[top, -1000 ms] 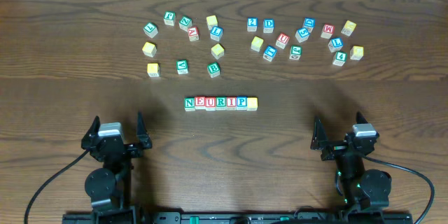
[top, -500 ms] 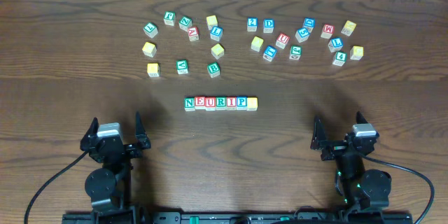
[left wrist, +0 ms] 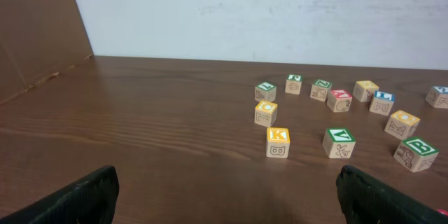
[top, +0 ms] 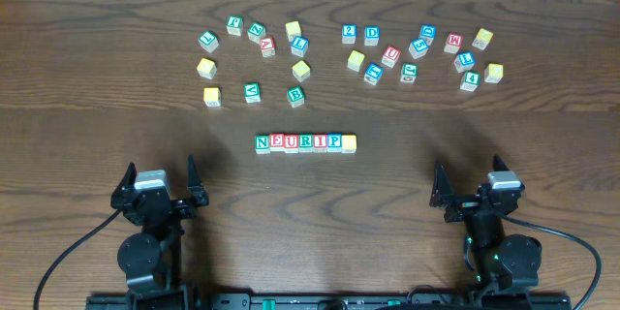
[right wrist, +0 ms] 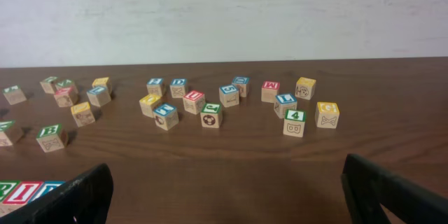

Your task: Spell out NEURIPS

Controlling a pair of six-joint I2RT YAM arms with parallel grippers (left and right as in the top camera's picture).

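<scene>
A row of letter blocks lies in the middle of the table and reads N, E, U, R, I, P, with a yellow-topped block at its right end whose letter I cannot read. The row's right end shows at the lower left of the right wrist view. My left gripper is open and empty near the front left edge. My right gripper is open and empty near the front right edge. Both are well short of the row.
Several loose letter blocks lie scattered at the back left and back right of the dark wooden table. A white wall stands behind the table.
</scene>
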